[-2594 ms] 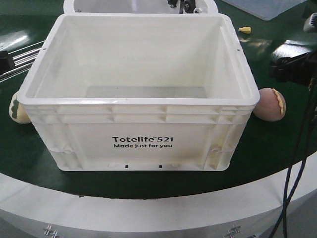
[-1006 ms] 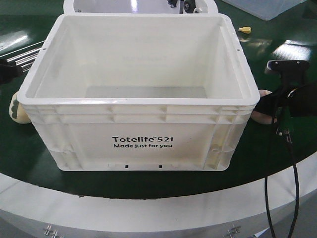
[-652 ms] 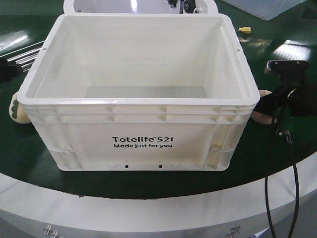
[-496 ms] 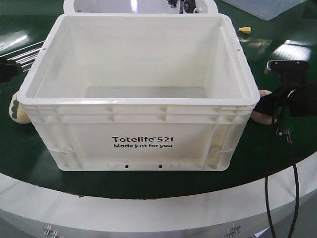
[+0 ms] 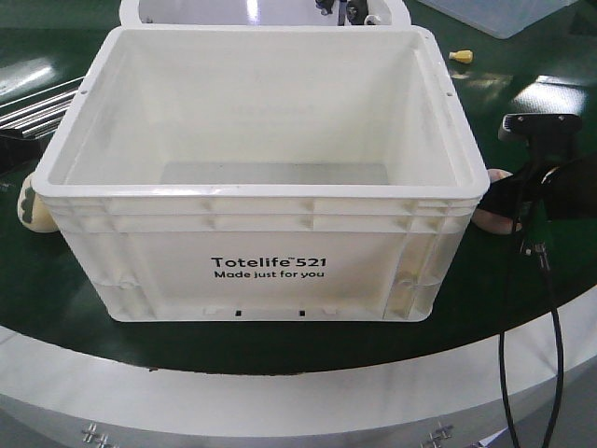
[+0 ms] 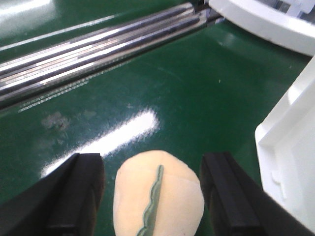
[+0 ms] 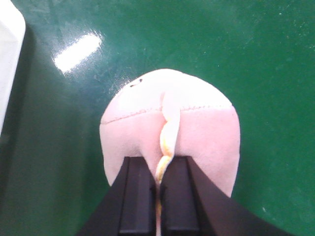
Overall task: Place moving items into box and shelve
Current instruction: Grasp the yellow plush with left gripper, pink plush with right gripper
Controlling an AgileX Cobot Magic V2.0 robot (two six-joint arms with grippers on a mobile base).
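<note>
The stiff box (image 5: 168,271) stands empty on the green counter (image 5: 280,347). Beside it, the right end effector (image 7: 158,164) pinches the pink plush (image 7: 197,128) by its seam ridge (image 7: 166,135). The left end effector (image 6: 152,160), spread wide, comes down toward the cream plush (image 6: 172,201). Both plushes look soft, light and squashable.

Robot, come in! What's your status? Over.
Left end effector open, coming down toward cream plush toy with green seam. Right end effector shut on pink plush toy, by its frill. Large white plastic crate shows nothing inside. Crate's tall walls to lift over.
</note>
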